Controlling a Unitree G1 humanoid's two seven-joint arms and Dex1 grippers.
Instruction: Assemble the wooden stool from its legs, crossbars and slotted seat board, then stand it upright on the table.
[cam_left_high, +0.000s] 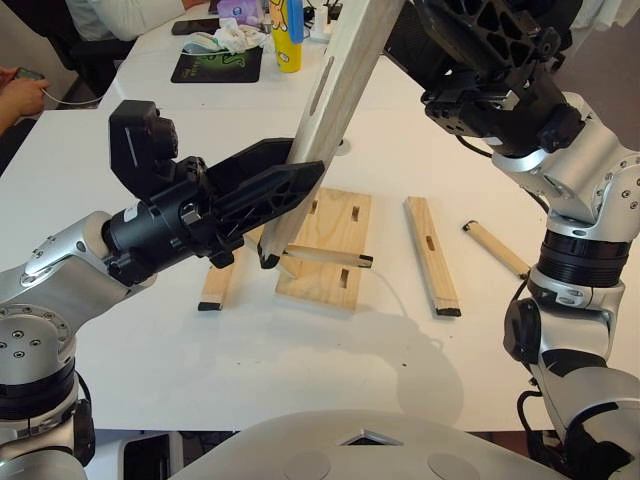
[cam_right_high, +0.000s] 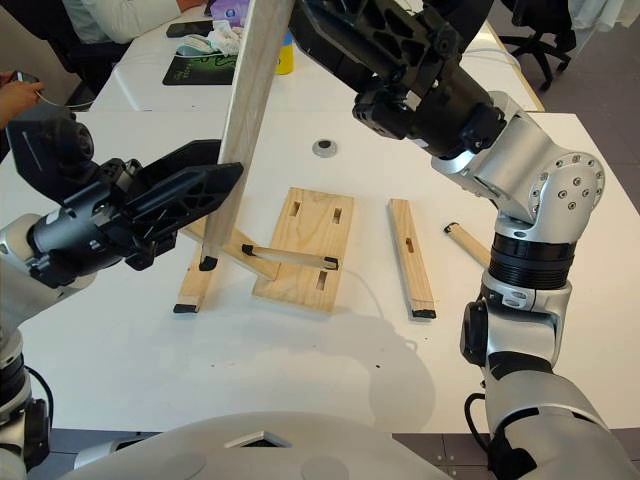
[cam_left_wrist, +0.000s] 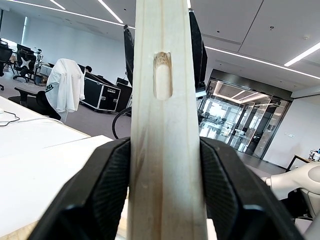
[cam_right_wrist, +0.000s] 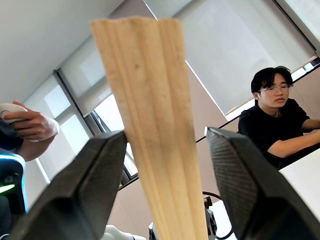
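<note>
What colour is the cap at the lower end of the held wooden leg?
The cap is black, clearest in the right eye view.

This is an open-plan office. A white worktop (cam_left_high: 300, 370) stands among others like it, one carrying a mouse pad (cam_left_high: 215, 65). There are swivel chairs (cam_right_high: 535, 40), long ceiling strip lights (cam_left_wrist: 250, 59), a glass-walled room (cam_left_wrist: 240, 130), black equipment cases (cam_left_wrist: 102, 92) on the floor, and roller blinds (cam_right_wrist: 240, 45) over tall windows.
</note>
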